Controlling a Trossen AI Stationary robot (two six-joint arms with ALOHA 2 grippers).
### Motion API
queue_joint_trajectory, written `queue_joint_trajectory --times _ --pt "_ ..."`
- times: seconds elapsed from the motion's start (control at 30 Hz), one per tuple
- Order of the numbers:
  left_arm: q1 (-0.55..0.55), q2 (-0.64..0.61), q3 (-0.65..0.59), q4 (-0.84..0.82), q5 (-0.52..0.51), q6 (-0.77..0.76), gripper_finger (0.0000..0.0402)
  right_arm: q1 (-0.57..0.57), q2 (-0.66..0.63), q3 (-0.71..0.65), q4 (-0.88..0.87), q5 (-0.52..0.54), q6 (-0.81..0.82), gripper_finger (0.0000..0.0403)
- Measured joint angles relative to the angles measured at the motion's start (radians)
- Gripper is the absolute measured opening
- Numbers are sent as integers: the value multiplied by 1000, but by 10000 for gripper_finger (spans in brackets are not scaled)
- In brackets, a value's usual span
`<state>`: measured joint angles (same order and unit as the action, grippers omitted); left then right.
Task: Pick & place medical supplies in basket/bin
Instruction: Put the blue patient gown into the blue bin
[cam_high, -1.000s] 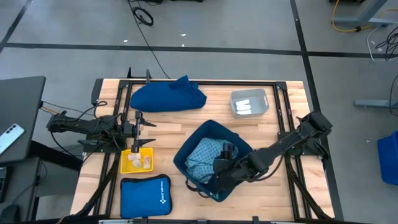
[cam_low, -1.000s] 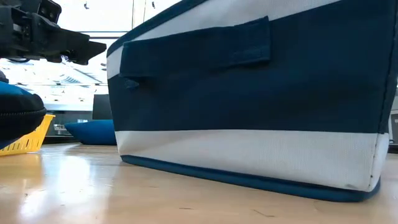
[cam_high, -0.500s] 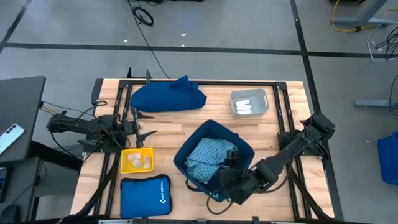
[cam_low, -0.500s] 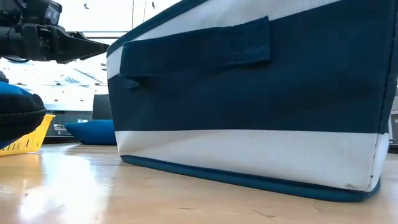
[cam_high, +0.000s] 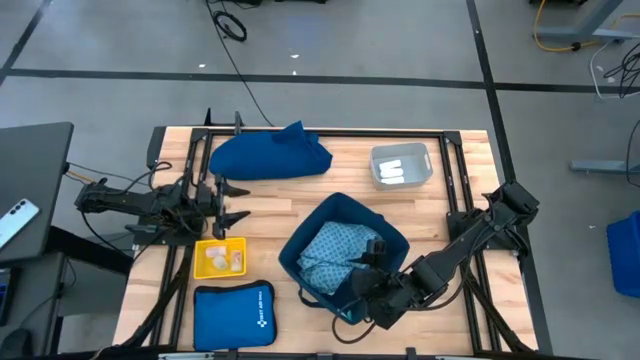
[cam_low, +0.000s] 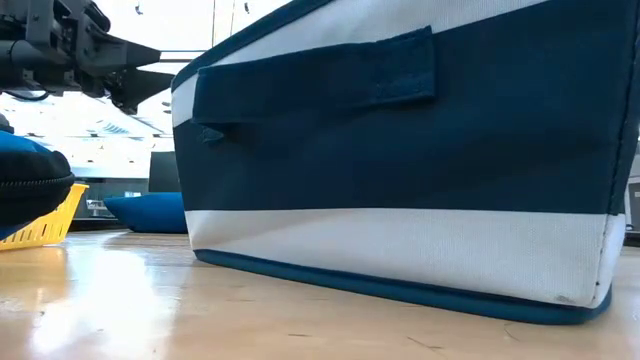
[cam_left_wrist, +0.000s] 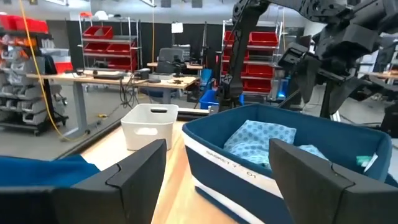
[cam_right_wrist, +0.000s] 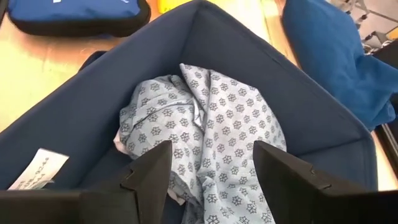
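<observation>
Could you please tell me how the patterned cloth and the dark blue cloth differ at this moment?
The patterned cloth is pale blue with small dark motifs; the dark blue cloth is plain. The patterned cloth lies crumpled inside the blue bin; the dark blue cloth sits on the table near its far edge. The right gripper hangs over the patterned cloth, while no gripper is over the dark blue one. Both are soft, bunched fabric.

The teal speckled cloth (cam_high: 335, 252) lies crumpled in the navy fabric basket (cam_high: 388, 232) near the middle of the table, its pale blue-green folds printed with small dark flower shapes and bunched against the bottom. The large dark-blue cloth (cam_high: 268, 156) rests in a rumpled heap on the bare wood at the far side, well apart from the basket. Small white rolls (cam_high: 215, 259) sit in a little yellow tray (cam_high: 222, 243), and three more white rolls (cam_high: 394, 168) lie side by side in a grey bin (cam_high: 401, 150).
</observation>
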<state>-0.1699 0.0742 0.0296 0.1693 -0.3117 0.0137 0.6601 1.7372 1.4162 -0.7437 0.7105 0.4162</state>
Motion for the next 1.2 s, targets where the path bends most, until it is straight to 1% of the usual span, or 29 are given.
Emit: queue_joint_trajectory --times 0.07,0.17,0.27,0.4,0.43,0.5,0.57,0.67,0.8,0.9,0.93,0.97,1.07,1.13,1.2 --pt "0 0 0 -1 2 -19 284 0 0 0 0 9 11 233" --pt "0 3 0 2 54 -51 284 0 0 0 0 11 13 233" --pt "0 2 0 22 69 -161 284 0 0 0 -5 11 10 233" --pt "0 5 0 21 132 -152 284 0 0 0 -11 11 6 233" --pt "1 8 0 28 120 -161 284 0 0 0 -13 11 6 233" --pt "10 19 10 19 56 -193 284 0 0 0 -13 13 -2 233" --pt "15 39 30 -2 21 -152 284 0 0 0 -16 26 -5 233" --pt "14 88 69 -28 39 -39 293 0 0 0 -27 44 -5 233" --pt "14 202 157 -46 78 50 317 -1 0 0 -47 48 -2 233" --pt "14 305 252 -139 63 101 325 -1 0 0 -46 48 -2 233" --pt "14 347 289 -188 22 122 325 -1 0 0 -47 48 2 233" --pt "14 390 324 -243 -42 149 326 -1 0 0 -49 48 11 233" --pt "15 543 422 -412 -271 219 326 0 0 0 -80 47 51 233" --pt "14 651 470 -469 -413 267 326 5 0 0 -112 48 89 233" --pt "15 753 509 -480 -565 324 326 10 0 0 -142 47 127 233"
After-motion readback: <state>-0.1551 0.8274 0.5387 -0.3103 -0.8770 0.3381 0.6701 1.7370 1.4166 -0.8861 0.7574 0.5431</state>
